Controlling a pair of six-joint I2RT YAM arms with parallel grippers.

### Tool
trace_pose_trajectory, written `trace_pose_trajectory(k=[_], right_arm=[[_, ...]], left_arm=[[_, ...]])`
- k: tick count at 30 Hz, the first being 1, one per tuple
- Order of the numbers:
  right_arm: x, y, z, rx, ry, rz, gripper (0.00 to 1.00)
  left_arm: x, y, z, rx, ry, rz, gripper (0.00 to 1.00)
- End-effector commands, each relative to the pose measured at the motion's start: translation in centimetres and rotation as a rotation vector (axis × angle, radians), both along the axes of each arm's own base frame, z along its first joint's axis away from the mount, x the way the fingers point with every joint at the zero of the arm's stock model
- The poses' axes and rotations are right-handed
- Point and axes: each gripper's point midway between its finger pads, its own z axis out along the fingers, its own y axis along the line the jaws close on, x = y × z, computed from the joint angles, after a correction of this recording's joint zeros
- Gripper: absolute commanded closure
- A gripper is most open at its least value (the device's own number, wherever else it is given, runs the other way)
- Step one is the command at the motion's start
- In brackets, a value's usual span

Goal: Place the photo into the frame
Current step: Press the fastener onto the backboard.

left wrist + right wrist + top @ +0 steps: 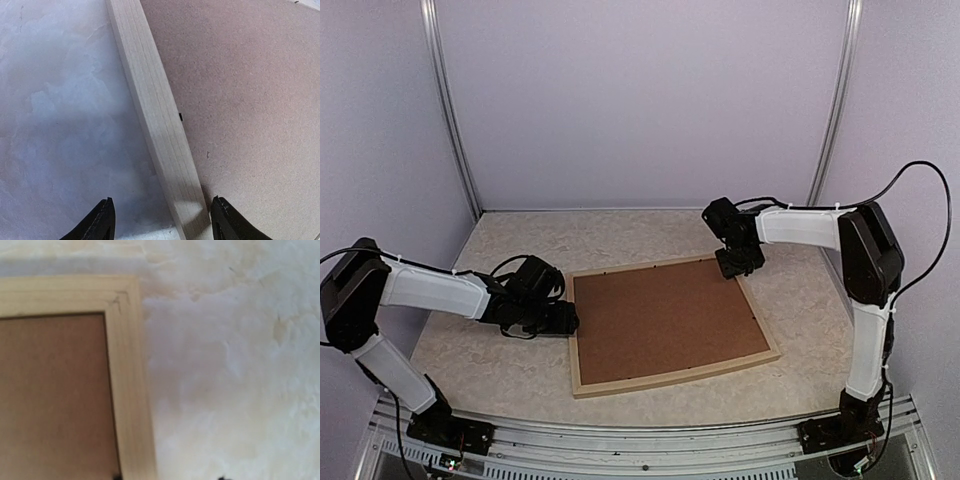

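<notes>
step: seems to be seating backing board (665, 320) in frame (670, 378) | left gripper (565, 318) spread astride 9 o'clock rail, holding nothing | right gripper (740, 265) at 1 o'clock corner, grip not readable | next: probably press board flat

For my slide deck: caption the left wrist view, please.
Left claw open astride a rail of the frame, brown backing board inside, marbled table outside.

table (520, 365) centre: frame (670, 378) lying flat | in frame: backing board (665, 318) | left gripper (566, 320): astride frame's left rail | right gripper (739, 266): at frame's far right corner
</notes>
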Motion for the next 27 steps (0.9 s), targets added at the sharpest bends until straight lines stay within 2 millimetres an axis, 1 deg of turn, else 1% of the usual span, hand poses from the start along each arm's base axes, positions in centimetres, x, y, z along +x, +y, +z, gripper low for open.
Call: trace_pose_trajectory(k=[1,9,20,27], right_arm=[[1.1,-0.5,-0.6,-0.048,0.006,0.006,0.51],[1.3,-1.2,-1.5,-0.075,0.024,-0.005,0.51],[0.8,-2.2,-1.6,-0.079,0.032,-0.015,0.51],[0.3,-2.3,-3.0,-0.083,0.066,-0.011,0.52]], left_arm=[[0.7,-0.2,1.1,-0.006,-0.026,-0.004,0.34],[0.6,-0.1,1.1,-0.007,-0.025,-0.006,0.33],[0.5,-0.2,0.9,-0.006,-0.02,-0.007,0.33],[0.4,0.0,0.7,-0.002,-0.016,-0.005,0.32]])
